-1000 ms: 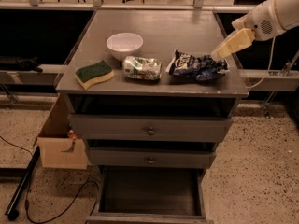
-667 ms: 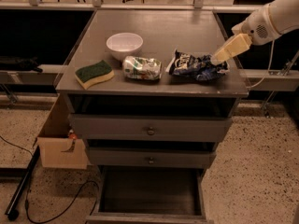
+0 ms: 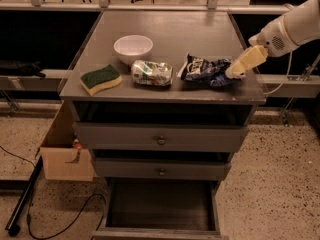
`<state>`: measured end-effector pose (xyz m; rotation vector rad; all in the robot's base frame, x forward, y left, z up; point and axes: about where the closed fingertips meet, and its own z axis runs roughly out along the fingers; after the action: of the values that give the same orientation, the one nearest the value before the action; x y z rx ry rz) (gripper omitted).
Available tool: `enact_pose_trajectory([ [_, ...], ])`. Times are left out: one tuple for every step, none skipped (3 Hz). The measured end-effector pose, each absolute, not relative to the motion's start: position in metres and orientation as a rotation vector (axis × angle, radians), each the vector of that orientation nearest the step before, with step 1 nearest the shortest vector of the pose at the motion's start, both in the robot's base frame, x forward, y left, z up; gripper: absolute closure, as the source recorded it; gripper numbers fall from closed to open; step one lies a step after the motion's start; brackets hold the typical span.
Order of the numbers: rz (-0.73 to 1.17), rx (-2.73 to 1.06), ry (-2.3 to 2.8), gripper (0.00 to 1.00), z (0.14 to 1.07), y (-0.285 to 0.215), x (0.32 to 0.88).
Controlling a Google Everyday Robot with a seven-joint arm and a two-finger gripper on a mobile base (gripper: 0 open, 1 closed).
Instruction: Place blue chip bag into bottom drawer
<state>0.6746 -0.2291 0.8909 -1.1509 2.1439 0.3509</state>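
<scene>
Lower than a second ago, the gripper (image 3: 239, 68) has come down from above the cabinet's right edge to the right end of the blue chip bag (image 3: 205, 70). Its cream-coloured tip overlaps that end of the bag, but I cannot tell whether it actually touches the foil; the gripper is open. The white arm (image 3: 295, 26) slants up and away from the bag toward the upper right corner of the view.

The blue chip bag lies flat and wrinkled on the grey cabinet top (image 3: 170, 29), near its front edge and toward its right side, in the same spot as before. Just left of the bag is a crumpled green-and-white packet (image 3: 152, 73), close to it but not clearly touching. Farther left of the bag is a green-and-yellow sponge (image 3: 101, 79), well apart from it. Behind the packet, up and to the left of the bag, stands a white bowl (image 3: 133, 48).

Below the bag, in the cabinet front, are two shallow drawers with round knobs, the upper drawer (image 3: 161, 140) and the middle drawer (image 3: 161, 172). Each has a dark gap above it. Lowest of all, straight down from the bag, the bottom drawer (image 3: 159, 209) is pulled out toward the camera, its dark inside showing. Far down and to the left of the bag, a cardboard box (image 3: 65, 159) sits beside the cabinet, with a black cable (image 3: 55, 223) on the speckled floor.
</scene>
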Motion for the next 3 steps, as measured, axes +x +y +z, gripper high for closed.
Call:
enact_pose_trajectory([
  [0.341, -1.159, 2.199, 0.0, 0.87, -0.23, 0.675],
  [0.342, -1.159, 2.199, 0.0, 0.87, -0.23, 0.675],
  [0.364, -1.203, 2.241, 0.0, 0.843, -0.211, 0.696],
])
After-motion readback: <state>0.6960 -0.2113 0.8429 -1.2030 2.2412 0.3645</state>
